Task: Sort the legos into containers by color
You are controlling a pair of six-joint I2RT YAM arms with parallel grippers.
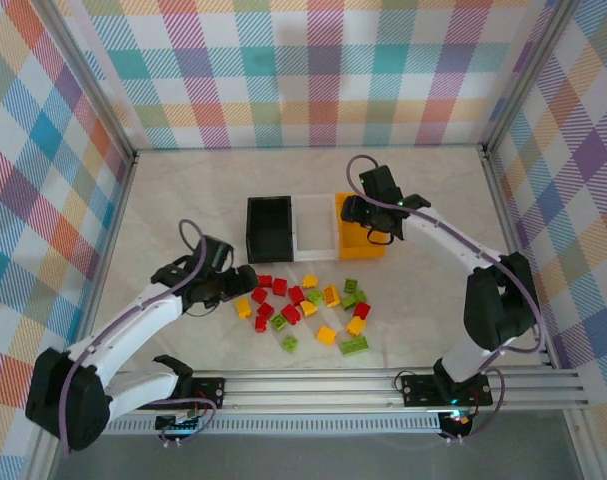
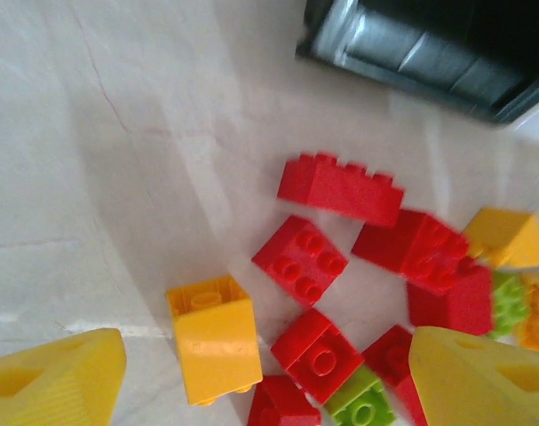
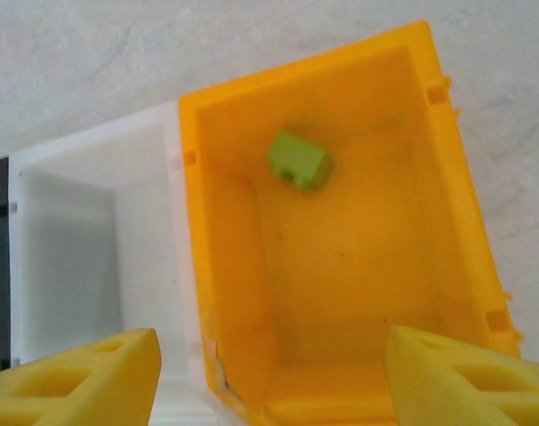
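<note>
Three bins stand in a touching row near the middle of the pale, faintly veined table (image 1: 183, 200): a black bin (image 1: 251, 228) at the left, a white bin (image 1: 313, 225) between, and an orange-yellow bin (image 1: 368, 247) at the right. Pastel checked cloth walls (image 1: 283, 70) close in the far and side edges, and a ribbed aluminium rail (image 1: 383, 380) runs along the near edge. The legos (image 1: 308, 305) lie scattered between the bins and that rail. The left arm stretches low from the near left corner, and the left gripper (image 1: 241, 282) sits at the left end of the scatter, its foam-yellow fingers (image 2: 56, 377) spread wide and gripping nothing; a glossy yellow brick (image 2: 214, 337) lies on the table beneath the gap. The right arm rises from the near right corner, folds at a high elbow and hangs the right gripper (image 3: 269, 377) over the orange-yellow bin, jaws well apart and empty. A lime green brick (image 3: 299, 161) is inside that smooth-walled bin, toward its far end.
</note>
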